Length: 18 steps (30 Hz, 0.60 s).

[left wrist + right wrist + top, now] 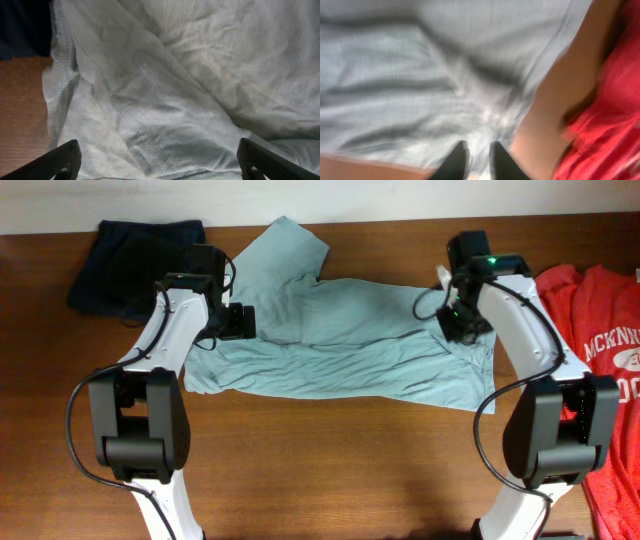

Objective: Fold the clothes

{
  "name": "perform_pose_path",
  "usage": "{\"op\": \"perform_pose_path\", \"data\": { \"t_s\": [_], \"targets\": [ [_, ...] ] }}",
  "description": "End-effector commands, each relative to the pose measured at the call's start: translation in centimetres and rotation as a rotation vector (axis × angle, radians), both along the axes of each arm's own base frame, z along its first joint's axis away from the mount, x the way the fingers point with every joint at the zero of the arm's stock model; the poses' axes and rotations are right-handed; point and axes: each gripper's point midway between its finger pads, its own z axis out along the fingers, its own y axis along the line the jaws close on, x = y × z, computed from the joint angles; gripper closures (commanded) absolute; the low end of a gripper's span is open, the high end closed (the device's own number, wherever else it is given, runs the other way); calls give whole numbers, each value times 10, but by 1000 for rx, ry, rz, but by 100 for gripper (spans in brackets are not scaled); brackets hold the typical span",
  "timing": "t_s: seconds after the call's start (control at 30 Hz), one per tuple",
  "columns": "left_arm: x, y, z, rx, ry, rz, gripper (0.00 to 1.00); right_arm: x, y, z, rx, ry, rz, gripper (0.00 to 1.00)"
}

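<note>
The pale grey-teal T-shirt (pixel 340 345) lies across the middle of the table, creased, with one sleeve pointing to the back. My left gripper (pixel 237 321) is over its left part. In the left wrist view its jaws (pixel 160 165) are wide open over the cloth (pixel 175 75) and hold nothing. My right gripper (pixel 462 320) is at the shirt's right end. In the blurred right wrist view its fingers (pixel 479 162) are nearly together with nothing pinched between them. The red T-shirt (pixel 600 380) with white lettering lies at the far right; it also shows in the right wrist view (pixel 605 125).
A dark navy garment (pixel 135 265) lies at the back left, and its edge shows in the left wrist view (pixel 20 25). Bare wooden table (pixel 340 470) runs along the front. A strip of table (pixel 555 115) separates the two shirts.
</note>
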Motion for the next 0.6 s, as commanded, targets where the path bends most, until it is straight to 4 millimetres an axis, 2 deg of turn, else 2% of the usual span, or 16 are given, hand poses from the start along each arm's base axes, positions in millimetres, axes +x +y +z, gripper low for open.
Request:
{"op": "perform_pose_path", "data": {
  "t_s": [0.0, 0.03, 0.1, 0.23, 0.33, 0.57],
  "targets": [
    [6, 1, 15, -9, -38, -1, 1, -29, 2, -12, 145, 74, -219, 93],
    [6, 1, 15, -9, -38, -1, 1, -40, -4, -21, 148, 106, -282, 96],
    [6, 1, 15, -9, -38, -1, 1, -49, -12, -30, 147, 128, -336, 96],
    [6, 1, 15, -9, -38, -1, 1, -57, -20, -53, 164, 135, -376, 96],
    [6, 1, 15, -9, -38, -1, 1, -57, -18, -65, 183, 123, -378, 96],
    [6, 1, 15, -9, -38, -1, 1, -37, -20, -86, 193, 6, -367, 96]
  ]
}}
